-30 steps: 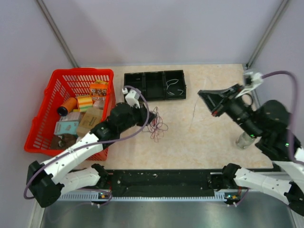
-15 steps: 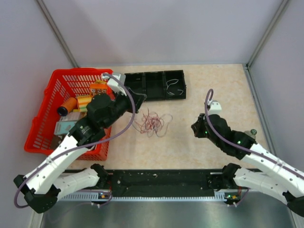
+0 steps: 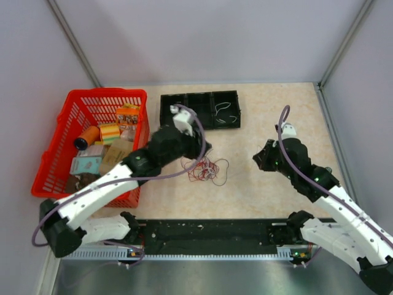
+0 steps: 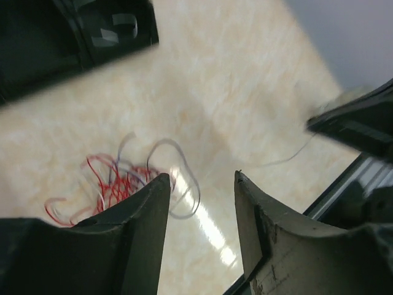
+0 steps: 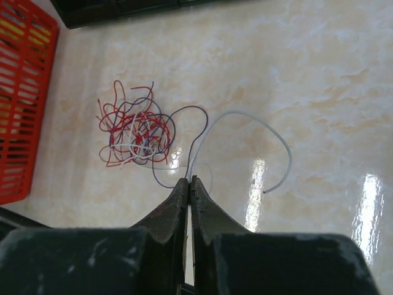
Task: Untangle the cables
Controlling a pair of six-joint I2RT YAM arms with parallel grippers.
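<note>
The cables (image 3: 207, 169) are a palm-sized tangle of thin red, white and dark wires on the beige tabletop, in the middle. My left gripper (image 3: 204, 149) hovers well above the tangle's far-left side. In the left wrist view it is open and empty (image 4: 199, 179), and the tangle (image 4: 113, 184) shows partly behind the left finger (image 4: 138, 227). My right gripper (image 3: 258, 158) is right of the tangle. In the right wrist view it is shut (image 5: 190, 179) on a white cable (image 5: 270, 132) that loops away to the right. A dark strand (image 5: 199, 120) also loops out from the tangle, behind the tips.
A red basket (image 3: 52, 157) of small packages stands at the left, also in the right wrist view (image 5: 18, 92). A black compartment tray (image 3: 199, 110) lies at the back, with white wires in its right bay. A black rail (image 3: 209, 233) runs along the near edge.
My left gripper is still above the tangle. My right arm came down from high on the right. The tangle has shifted slightly right.
</note>
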